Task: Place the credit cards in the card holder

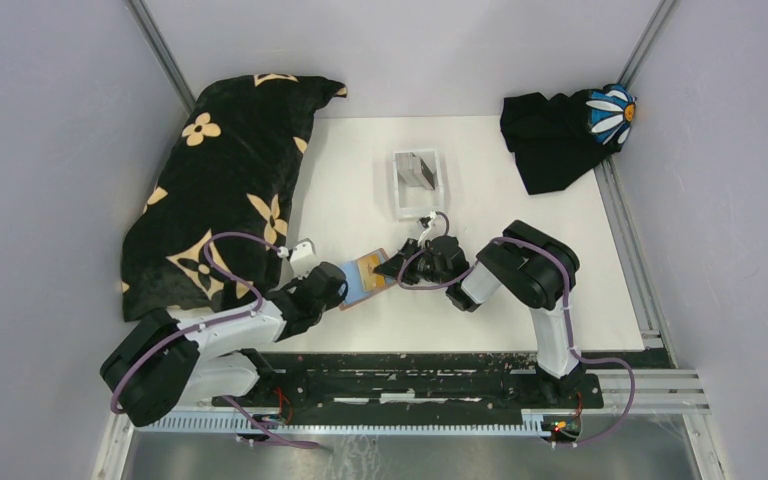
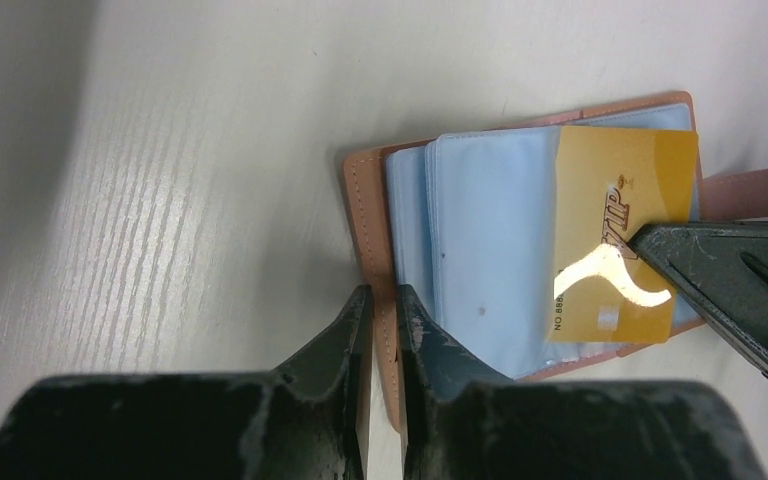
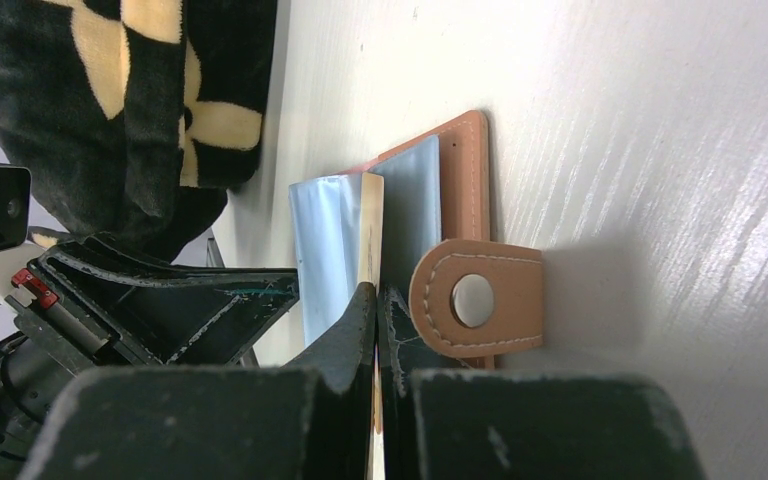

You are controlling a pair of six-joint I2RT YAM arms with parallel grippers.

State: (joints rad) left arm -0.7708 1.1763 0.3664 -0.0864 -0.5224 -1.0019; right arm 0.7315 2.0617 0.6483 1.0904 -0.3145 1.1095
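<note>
White table [image 1: 360,180], gold card [image 2: 620,210] on card holder [image 2: 365,200]

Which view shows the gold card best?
The left wrist view: the gold card shows its printed face over the card holder. The right wrist view shows only its edge; the top view, a small patch.

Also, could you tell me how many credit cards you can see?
2: a gold card pinched by the right gripper over the card holder, a dark grey card in the white tray; others may hide beneath it.

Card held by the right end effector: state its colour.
The card is gold-yellow, clearest in the left wrist view.
</note>
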